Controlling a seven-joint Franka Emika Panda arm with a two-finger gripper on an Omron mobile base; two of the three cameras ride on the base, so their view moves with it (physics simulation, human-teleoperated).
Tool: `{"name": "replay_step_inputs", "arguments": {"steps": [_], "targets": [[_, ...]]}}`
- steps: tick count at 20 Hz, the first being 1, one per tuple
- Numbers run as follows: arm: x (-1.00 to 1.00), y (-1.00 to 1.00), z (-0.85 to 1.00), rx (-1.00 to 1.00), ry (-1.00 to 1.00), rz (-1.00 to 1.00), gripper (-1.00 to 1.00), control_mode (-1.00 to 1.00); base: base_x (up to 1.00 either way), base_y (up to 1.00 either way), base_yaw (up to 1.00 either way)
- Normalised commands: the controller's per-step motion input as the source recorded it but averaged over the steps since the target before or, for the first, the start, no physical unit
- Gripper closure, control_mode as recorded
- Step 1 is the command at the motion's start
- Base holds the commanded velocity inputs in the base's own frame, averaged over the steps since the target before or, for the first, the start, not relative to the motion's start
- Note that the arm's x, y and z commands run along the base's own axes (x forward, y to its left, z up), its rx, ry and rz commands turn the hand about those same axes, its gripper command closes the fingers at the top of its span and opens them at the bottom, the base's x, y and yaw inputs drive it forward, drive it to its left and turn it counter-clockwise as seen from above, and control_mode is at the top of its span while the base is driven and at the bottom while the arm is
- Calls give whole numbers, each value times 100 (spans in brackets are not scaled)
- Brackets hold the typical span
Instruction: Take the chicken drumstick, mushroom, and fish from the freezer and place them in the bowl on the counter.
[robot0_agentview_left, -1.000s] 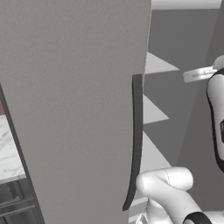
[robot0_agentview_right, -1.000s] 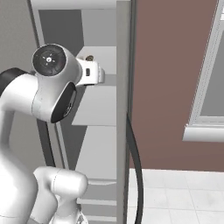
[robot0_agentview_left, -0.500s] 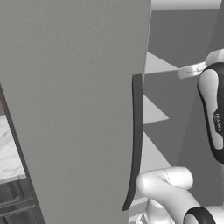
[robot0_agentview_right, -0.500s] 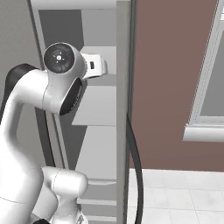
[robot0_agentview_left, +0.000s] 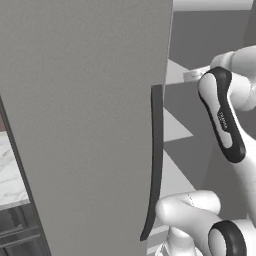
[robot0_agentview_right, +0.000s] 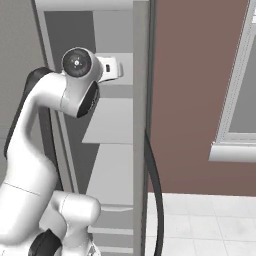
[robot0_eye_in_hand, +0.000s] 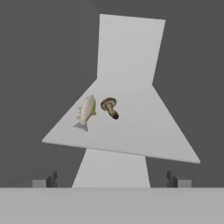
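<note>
Open freezer (robot0_agentview_left: 85, 120), grey door swung wide with dark strip handle (robot0_agentview_left: 154, 165) along its edge; sliver of marble counter (robot0_agentview_left: 10, 170) at far left of the left base view. Inside, white shelf (robot0_eye_in_hand: 144, 131) carrying fish (robot0_eye_in_hand: 86, 112) on the left and mushroom (robot0_eye_in_hand: 110, 107) just beside it to the right, close but not touching, both toward the shelf's left half. Bare shelf surface to the right of them and in front up to the near edge. Gripper (robot0_eye_in_hand: 111, 180) before and below that edge, fingers (robot0_eye_in_hand: 44, 180) spread wide, pinching nothing. Grey freezer walls open on both sides.
</note>
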Motion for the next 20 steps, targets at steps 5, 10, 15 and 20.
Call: {"name": "replay_step_inputs", "arguments": {"steps": [5,10,15,20], "targets": [[77,3,0,0,1,2,-100,-100,0,0,0],[66,2,0,0,0,1,-100,-100,0,0,0],[51,12,0,0,1,0,-100,-100,0,0,0],[44,17,0,-2,9,0,-100,-100,0,0,0]]}}
